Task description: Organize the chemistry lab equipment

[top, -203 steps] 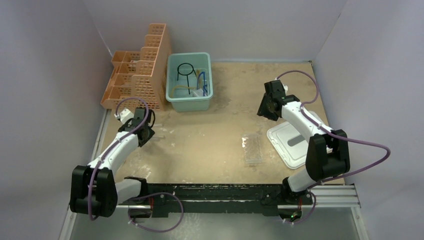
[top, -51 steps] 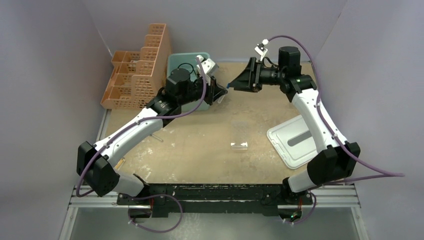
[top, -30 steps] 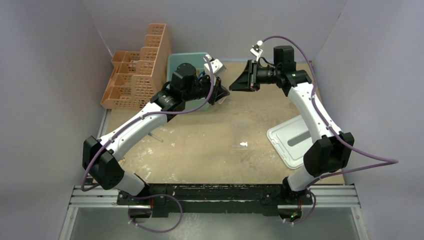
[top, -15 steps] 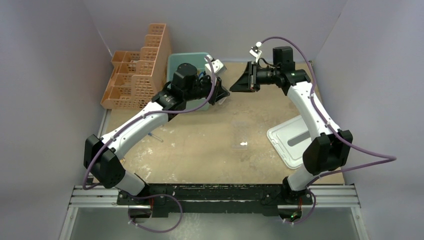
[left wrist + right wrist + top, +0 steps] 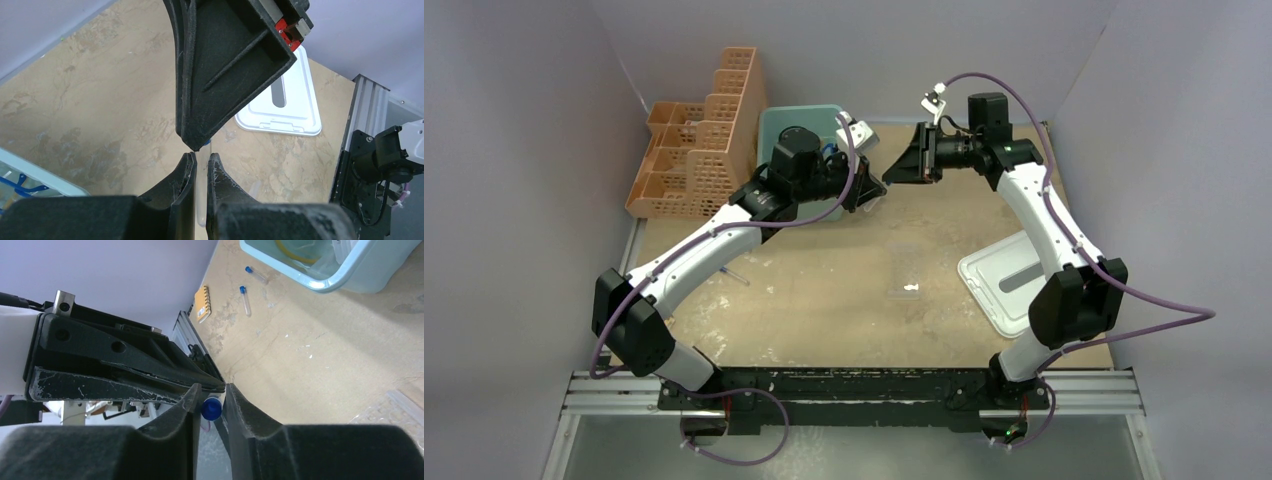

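One blue-capped clear tube (image 5: 211,409) held in the air above the table (image 5: 824,300), not far from the teal bin (image 5: 345,277). Left gripper (image 5: 200,161) clenched on the clear body; right gripper (image 5: 212,389) still part open around the blue cap. Probably light, stiff, smooth and breakable: best taken at the cap, gently, without bending between both holds.

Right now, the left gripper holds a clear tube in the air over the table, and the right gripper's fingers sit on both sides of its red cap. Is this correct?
Not quite: the cap is blue, not red, as the right wrist view shows between the fingers of the right gripper. The left gripper does hold the clear tube above the table.
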